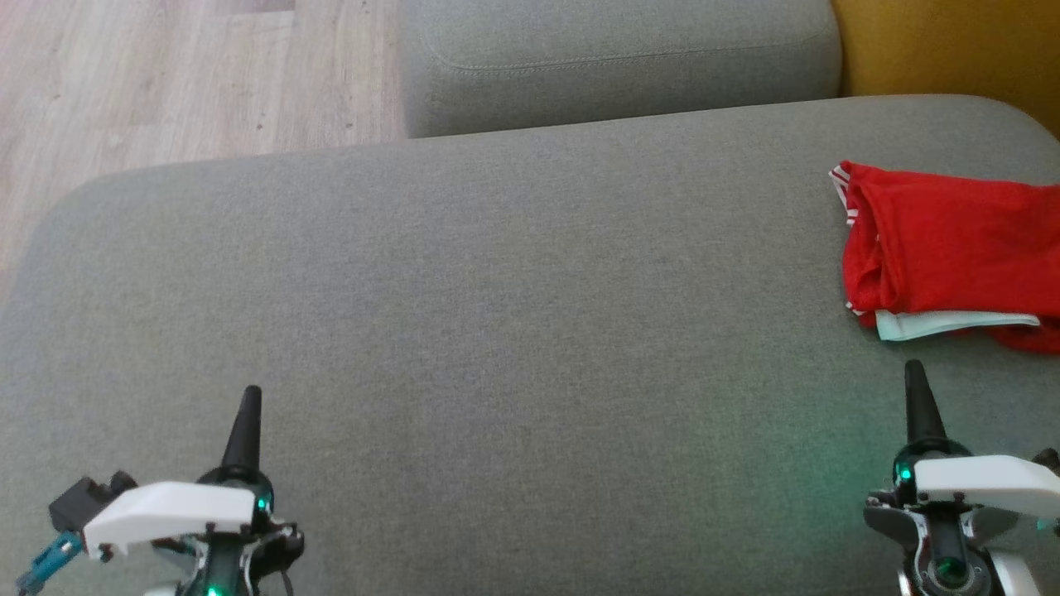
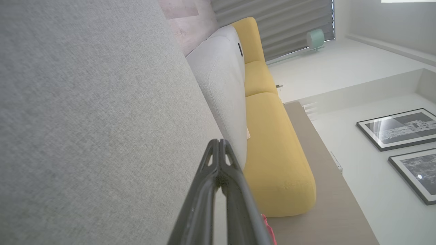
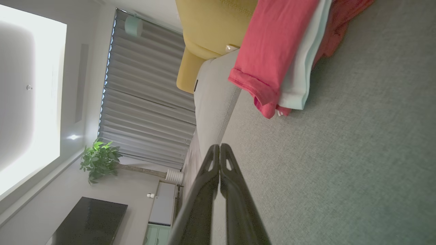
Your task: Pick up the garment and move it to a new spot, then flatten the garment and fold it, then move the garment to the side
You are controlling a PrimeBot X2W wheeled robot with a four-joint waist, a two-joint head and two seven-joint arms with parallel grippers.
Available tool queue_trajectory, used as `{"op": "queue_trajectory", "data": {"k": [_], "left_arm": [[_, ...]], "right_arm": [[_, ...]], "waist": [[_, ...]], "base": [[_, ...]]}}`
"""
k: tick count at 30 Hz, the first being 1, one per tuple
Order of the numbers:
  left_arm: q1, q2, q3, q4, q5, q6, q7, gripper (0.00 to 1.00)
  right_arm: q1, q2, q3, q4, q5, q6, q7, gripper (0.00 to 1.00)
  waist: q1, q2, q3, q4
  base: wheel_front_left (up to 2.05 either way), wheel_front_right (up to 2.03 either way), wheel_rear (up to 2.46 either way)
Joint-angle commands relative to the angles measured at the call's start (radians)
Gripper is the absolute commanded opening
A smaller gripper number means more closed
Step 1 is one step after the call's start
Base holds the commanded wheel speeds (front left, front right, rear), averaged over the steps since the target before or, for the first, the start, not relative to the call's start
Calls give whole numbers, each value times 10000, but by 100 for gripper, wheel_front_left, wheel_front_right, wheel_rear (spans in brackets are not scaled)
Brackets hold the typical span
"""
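At three o'clock on the cushion (image 1: 497, 290) we found the garment (image 1: 944, 248) folded aside, so we judged left gripper (image 1: 251, 391) at seven and right gripper (image 1: 913, 370) at five idle, fingers pressed together.

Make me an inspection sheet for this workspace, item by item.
surface: grey fabric cushion, broad and flat.
job's things: red garment, lying in layers at the cushion's right edge, with a pale layer showing along its near side.
clutter: nothing seen.
grippers: left gripper and right gripper both have their fingers shut on nothing; the right one is near the garment but apart from it.
cables: blue part beside the left wrist, unclear whether it is a cable.
surroundings: wood floor, second grey cushion, yellow seat.
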Motion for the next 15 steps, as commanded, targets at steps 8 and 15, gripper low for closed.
{"op": "queue_trajectory", "data": {"k": [8, 15], "left_arm": [[-714, 153, 489, -241, -886, -210, 274, 0], [-806, 152, 659, -186, -1574, -307, 484, 0]], "right_arm": [[-590, -101, 15, -428, 968, 62, 244, 0], [-633, -102, -65, -442, 1717, 66, 436, 0]], "waist": [[0, 0, 9, 5], [0, 0, 18, 10]], "base": [[0, 0, 0], [0, 0, 0]]}}
